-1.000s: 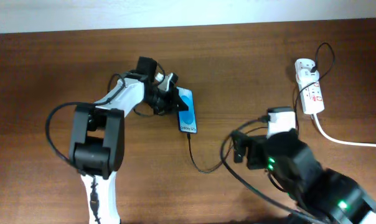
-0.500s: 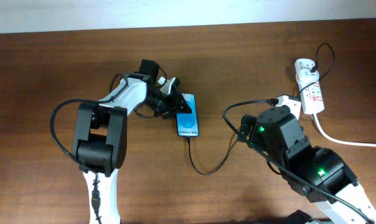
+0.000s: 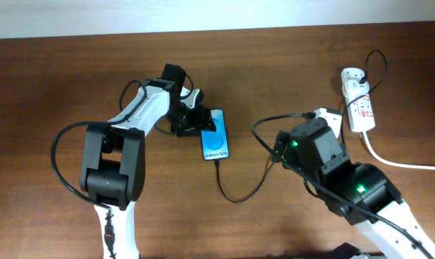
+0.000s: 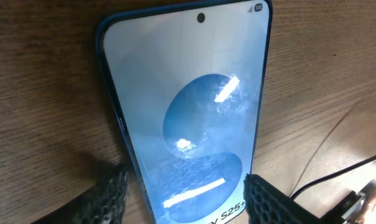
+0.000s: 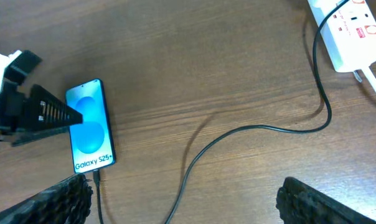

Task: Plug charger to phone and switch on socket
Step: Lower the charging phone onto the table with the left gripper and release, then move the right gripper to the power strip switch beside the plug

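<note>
The phone (image 3: 215, 144) lies flat on the table, its blue screen up, also in the left wrist view (image 4: 188, 106) and the right wrist view (image 5: 90, 124). The charger (image 3: 237, 198), a thin black cable, loops from the phone's bottom edge, where its plug tip (image 5: 96, 176) sits, across the table (image 5: 250, 129) to the socket (image 3: 359, 101). My left gripper (image 4: 188, 202) is open, one finger on each side of the phone. My right gripper (image 5: 191, 202) hangs wide open above the cable's loop, holding nothing. The socket (image 5: 348, 28) lies at the back right.
A thick white cord (image 3: 401, 164) runs from the socket off the right edge. My right arm (image 3: 333, 169) fills the front right. The table's back edge meets a pale wall (image 3: 217, 14).
My left jaws have opened off the phone, which now lies slightly nearer the front. My right arm has lowered and swung back toward the socket side.
</note>
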Motion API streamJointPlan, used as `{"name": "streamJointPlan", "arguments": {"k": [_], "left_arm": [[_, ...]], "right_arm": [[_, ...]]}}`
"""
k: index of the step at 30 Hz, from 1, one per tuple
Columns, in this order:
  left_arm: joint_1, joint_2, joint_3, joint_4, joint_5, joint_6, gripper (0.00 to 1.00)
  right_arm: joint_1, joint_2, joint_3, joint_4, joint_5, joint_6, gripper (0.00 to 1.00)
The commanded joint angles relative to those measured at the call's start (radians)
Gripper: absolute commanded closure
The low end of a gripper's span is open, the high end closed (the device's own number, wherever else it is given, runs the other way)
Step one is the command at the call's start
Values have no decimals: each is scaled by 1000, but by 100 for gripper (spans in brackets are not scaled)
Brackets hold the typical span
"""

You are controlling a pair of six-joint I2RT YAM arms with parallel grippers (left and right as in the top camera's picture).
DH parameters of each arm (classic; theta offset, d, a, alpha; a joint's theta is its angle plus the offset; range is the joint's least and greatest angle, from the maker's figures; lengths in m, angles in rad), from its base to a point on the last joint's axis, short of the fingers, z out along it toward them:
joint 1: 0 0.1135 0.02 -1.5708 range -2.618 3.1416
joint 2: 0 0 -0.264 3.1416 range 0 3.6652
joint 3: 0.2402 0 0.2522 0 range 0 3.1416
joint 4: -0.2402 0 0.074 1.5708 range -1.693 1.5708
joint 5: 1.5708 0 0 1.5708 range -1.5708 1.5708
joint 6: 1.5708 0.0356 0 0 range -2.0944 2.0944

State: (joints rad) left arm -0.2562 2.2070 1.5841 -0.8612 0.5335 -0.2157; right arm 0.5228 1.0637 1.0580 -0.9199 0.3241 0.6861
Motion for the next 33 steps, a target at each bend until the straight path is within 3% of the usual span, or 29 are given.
{"name": "streamJointPlan", "arguments": {"k": [1, 3, 4, 6, 7, 8, 12, 15, 18, 20, 23, 27, 33], "left_arm": [[15, 85, -39, -9, -256, 9, 1], [24, 70, -6, -42, -298, 9, 1], [34, 40, 32, -93, -322, 9, 1], [47, -35, 69, -148, -354, 9, 1], [50, -129, 71, -163, -370, 10, 1], [50, -212, 71, -172, -379, 13, 1], [43, -570, 47, -172, -427, 12, 1], [23, -837, -67, -138, -507, 11, 1], [-5, -1184, -328, -20, -575, -37, 1], [-5, -1366, -455, 21, -667, -111, 1], [-5, -1554, -538, 24, -775, -109, 1], [-5, -1653, -538, -101, -777, -109, 1], [-5, -1657, -538, -328, -777, -109, 1]], "right_arm": [[-6, 42, -3, 18, -17, 9, 1], [-6, 64, -3, 16, 5, -25, 1], [-8, 88, -3, 28, 69, -22, 6], [-34, 116, -3, 41, 40, 77, 34], [-66, 125, -3, 36, -6, 139, 55], [-115, 132, -3, 30, -48, 154, 67], [-359, 136, -3, 15, -130, 129, 96], [-580, 144, 8, 27, -228, 39, 96], [-785, 224, 76, 24, -277, -2, 96], [-858, 319, 165, -12, -280, -3, 96], [-911, 516, 343, -74, -283, -39, 96], [-918, 834, 647, -177, -338, -77, 96], [-918, 1070, 828, -148, -412, -57, 96]]}}
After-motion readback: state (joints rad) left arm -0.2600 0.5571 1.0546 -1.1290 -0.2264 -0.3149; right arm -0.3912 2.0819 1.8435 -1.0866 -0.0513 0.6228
